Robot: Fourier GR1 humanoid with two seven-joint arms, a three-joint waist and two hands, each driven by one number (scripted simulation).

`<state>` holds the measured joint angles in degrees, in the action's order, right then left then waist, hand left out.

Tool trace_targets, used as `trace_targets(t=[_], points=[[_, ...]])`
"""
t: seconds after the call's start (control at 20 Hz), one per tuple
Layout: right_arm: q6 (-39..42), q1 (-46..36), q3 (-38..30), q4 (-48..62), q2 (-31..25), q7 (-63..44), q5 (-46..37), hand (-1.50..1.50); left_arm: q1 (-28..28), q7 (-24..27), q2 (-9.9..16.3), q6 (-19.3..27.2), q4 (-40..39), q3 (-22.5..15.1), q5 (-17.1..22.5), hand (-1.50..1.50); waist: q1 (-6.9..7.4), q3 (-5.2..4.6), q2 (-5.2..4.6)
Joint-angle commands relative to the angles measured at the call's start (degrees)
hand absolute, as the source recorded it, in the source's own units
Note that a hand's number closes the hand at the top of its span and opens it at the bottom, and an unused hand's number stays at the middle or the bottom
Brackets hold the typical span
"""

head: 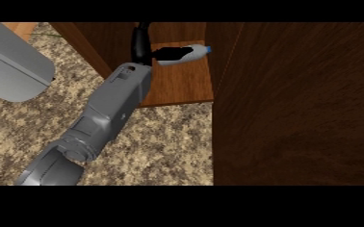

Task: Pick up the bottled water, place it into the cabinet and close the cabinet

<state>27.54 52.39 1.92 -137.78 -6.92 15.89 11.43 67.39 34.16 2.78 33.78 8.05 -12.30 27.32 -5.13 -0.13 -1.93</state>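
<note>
Head view shows one grey forearm [107,115] rising from seven o'clock toward twelve, its black robot hand [153,53] curled round the bottled water [186,54]. Which arm it is cannot be told. This bottle lies sideways, blue cap toward three o'clock, over the wooden cabinet shelf [181,84]. An open cabinet door [292,115] fills three o'clock, above the speckled counter [163,144].

No legible text — bottle, cabinet, counter alike
</note>
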Motion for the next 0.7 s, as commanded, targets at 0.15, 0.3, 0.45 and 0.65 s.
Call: trace_targets(t=[0.15,0.3,0.45,0.65], points=[[0.18,1.80,2.47,-5.01,0.10,-3.51,3.57,-1.50,0.39,5.87,-1.07,-9.12,3.30,3.34,2.40,-1.50,1.08,-0.01,0.47],[0.24,2.00,2.45,-3.31,1.01,-1.83,2.15,-1.50,1.38,5.93,-2.51,-9.18,4.27,4.32,2.85,-1.50,2.18,0.08,1.28],[-0.03,4.65,3.83,-6.30,1.70,-2.86,1.09,-1.50,0.14,6.55,-2.40,-10.49,3.86,4.18,2.12,-1.50,2.40,0.07,1.47],[-0.93,3.51,4.80,-7.96,1.30,-5.69,2.43,-1.50,-4.13,6.38,-2.75,-11.18,7.85,1.98,2.68,-1.50,3.24,0.09,1.88]])
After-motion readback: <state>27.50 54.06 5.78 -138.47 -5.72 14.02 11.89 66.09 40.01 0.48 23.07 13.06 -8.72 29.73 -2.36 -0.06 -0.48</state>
